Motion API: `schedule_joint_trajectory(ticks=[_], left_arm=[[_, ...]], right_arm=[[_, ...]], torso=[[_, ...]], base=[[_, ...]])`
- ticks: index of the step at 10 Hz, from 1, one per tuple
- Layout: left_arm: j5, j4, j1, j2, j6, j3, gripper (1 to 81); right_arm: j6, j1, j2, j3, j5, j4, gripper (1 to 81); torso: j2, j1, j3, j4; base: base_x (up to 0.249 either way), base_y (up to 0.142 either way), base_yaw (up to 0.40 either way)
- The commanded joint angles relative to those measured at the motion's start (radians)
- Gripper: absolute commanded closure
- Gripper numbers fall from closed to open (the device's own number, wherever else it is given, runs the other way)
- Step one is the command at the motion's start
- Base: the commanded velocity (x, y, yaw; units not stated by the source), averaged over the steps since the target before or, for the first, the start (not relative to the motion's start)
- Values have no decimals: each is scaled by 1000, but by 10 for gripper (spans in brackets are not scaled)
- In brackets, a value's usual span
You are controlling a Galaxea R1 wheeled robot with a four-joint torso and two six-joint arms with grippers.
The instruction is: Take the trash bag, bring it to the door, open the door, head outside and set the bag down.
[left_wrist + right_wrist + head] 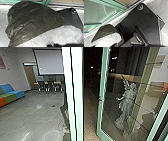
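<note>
1. Trash bag point(31, 23) is bulging beside the robot's dark base plate point(149, 18), dark plastic sitting against a pale, clear-looking section. It's showing large in the left wrist view, so I'm guessing the left arm is carrying it; no grip is showing.
2. Left gripper point(53, 45): I'm not able to tell whether it's wide or narrow, or whether it's holding the bag. Right gripper point(130, 45): same, can't tell.
3. Door point(100, 97) is looking open to me: its green-framed glass leaf is standing at an angle, with a dark gap running between it and the thick pale post point(77, 97). A statue point(127, 102) is showing in the glass area; can't tell if it's behind or reflecting.
4. Main risk: bag is bulging close to the green framing, so it could be catching on an edge if the base is passing too near. Thin film would be tearing there.
5. Second: bag could be getting squeezed between base plate and frame, if the robot is turning while lined up off the gap.
6. Third: leaf could be swinging back onto arm or bag if nothing is holding it; I'm not seeing a stop.
7. Fourth: a jolt at the metal floor strip point(130, 5) could be shaking the bag loose if the grip is only pinching slack film.
</note>
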Motion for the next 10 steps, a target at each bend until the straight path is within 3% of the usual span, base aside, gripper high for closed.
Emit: schedule_joint_trajectory(ticks=[1, 4, 10], left_arm=[[43, 10, -60, -8, 3, -23, 811], [43, 9, -66, 1, 1, -30, 811], [45, 7, -74, 14, 3, -29, 811]], right_arm=[[-2, -7, 124, -148, 28, -43, 10], [-5, -13, 213, -304, 43, -94, 10], [-6, -12, 258, -319, 43, -136, 10]], torso=[[0, 0, 0, 0], [0, 0, 0, 0], [0, 0, 0, 0]], base=[[0, 0, 0], [0, 0, 0], [0, 0, 0]])
